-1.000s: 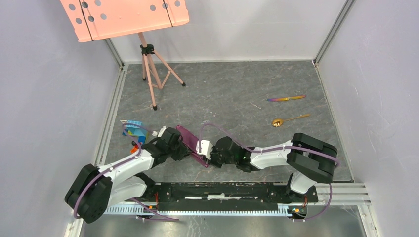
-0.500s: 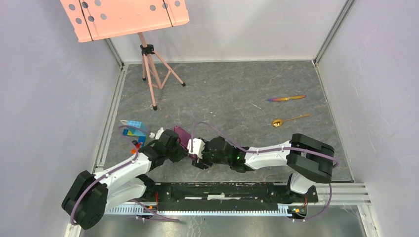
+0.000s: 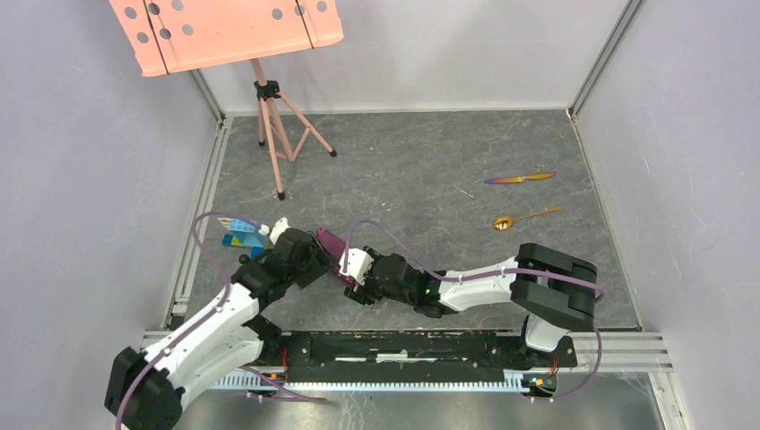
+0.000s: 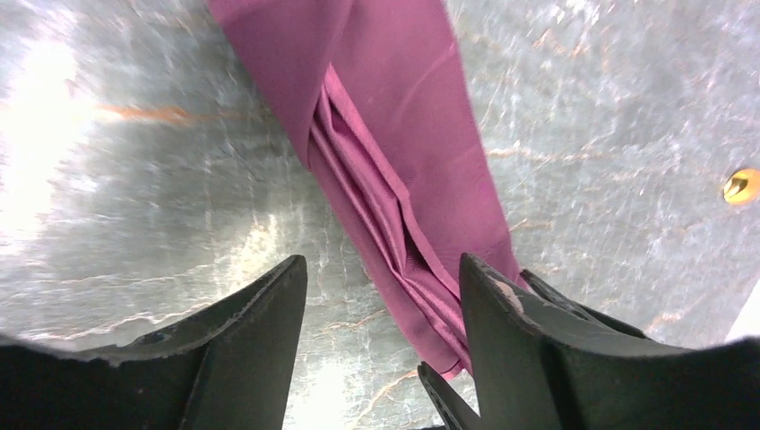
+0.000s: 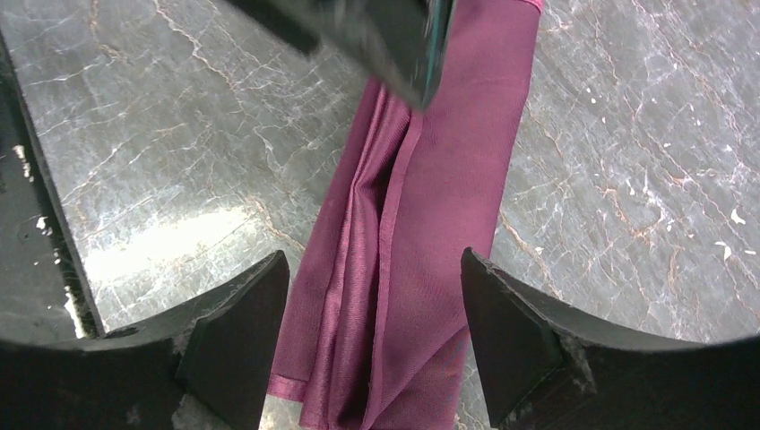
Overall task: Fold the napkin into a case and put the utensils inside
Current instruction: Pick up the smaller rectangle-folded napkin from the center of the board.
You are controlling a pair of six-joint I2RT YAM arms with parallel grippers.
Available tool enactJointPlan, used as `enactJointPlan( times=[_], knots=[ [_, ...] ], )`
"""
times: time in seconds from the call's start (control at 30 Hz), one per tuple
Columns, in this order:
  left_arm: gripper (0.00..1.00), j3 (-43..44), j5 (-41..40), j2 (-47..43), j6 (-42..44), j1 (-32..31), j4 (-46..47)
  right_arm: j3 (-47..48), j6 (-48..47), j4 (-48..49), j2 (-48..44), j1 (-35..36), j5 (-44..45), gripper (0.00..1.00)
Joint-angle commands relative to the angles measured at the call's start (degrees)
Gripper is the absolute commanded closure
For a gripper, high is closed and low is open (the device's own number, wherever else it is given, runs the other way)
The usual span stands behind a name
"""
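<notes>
From above I see napkin [image 3: 328,243] folded narrow on table, between left claw [image 3: 321,260] and right claw [image 3: 345,266], spoon [image 3: 524,217] and knife [image 3: 520,178] well apart at right, left wrist, jaws released astride napkin, right wrist, jaws likewise released, nothing grasped

Robotics laboratory test cell: two robot arms [image 3: 475,282] mounted on a metal rail [image 3: 627,349] at the near edge of a grey tabletop [image 3: 421,161], enclosed by plain pale walls [image 3: 90,161]; perforated panel [image 3: 224,31] on tripod [image 3: 266,90].
</notes>
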Motion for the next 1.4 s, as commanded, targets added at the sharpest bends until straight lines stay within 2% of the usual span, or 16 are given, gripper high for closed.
enactJointPlan(
  times=[0.0, 0.17, 0.33, 0.47, 0.67, 0.83, 0.93, 1.03, 1.13, 1.27, 1.37],
  knots=[
    [0.28, 7.8, -9.3, -5.3, 9.5, 2.0, -12.4, 2.6, 3.5, 2.0, 2.3, 0.9, 5.5, 0.22],
    [0.20, 12.1, -16.7, -7.6, 10.3, 5.4, -20.7, 5.1, 9.1, 1.1, 4.4, 1.3, 10.8, 0.20],
    [0.18, 12.4, -18.1, -9.7, 6.1, 6.3, -22.0, 9.4, 11.3, -2.1, 8.6, 1.8, 12.7, 0.21],
    [0.18, 11.7, -18.8, -11.0, 6.4, 6.4, -21.0, 11.7, 11.5, -3.3, 10.7, 2.2, 13.3, 0.24],
    [0.18, 12.5, -18.8, -11.5, 7.2, 6.4, -21.7, 14.3, 12.4, -5.3, 14.7, 2.1, 14.8, 0.32],
    [0.19, 12.9, -19.0, -12.9, 7.2, 6.4, -21.7, 14.1, 13.4, -5.6, 17.0, 2.3, 20.9, 0.38],
    [0.19, 13.1, -19.6, -13.3, 7.4, 6.4, -22.1, 13.9, 12.9, -5.0, 18.2, 2.5, 23.6, 0.46],
    [0.19, 13.4, -20.0, -13.9, 7.6, 6.4, -22.4, 13.3, 11.9, -3.5, 18.5, 3.1, 25.6, 0.61],
    [0.19, 14.0, -20.7, -14.5, 7.7, 6.4, -23.3, 13.1, 10.7, -2.7, 17.1, 3.4, 25.8, 0.82],
    [0.19, 15.1, -21.3, -15.2, 8.0, 6.4, -24.3, 15.9, 11.1, -6.7, 13.8, 3.4, 21.2, 0.99],
    [0.19, 16.6, -21.6, -15.3, 8.5, 6.4, -25.0, 19.2, 15.1, -11.5, 11.0, 2.8, 13.8, 1.00]
  ],
)
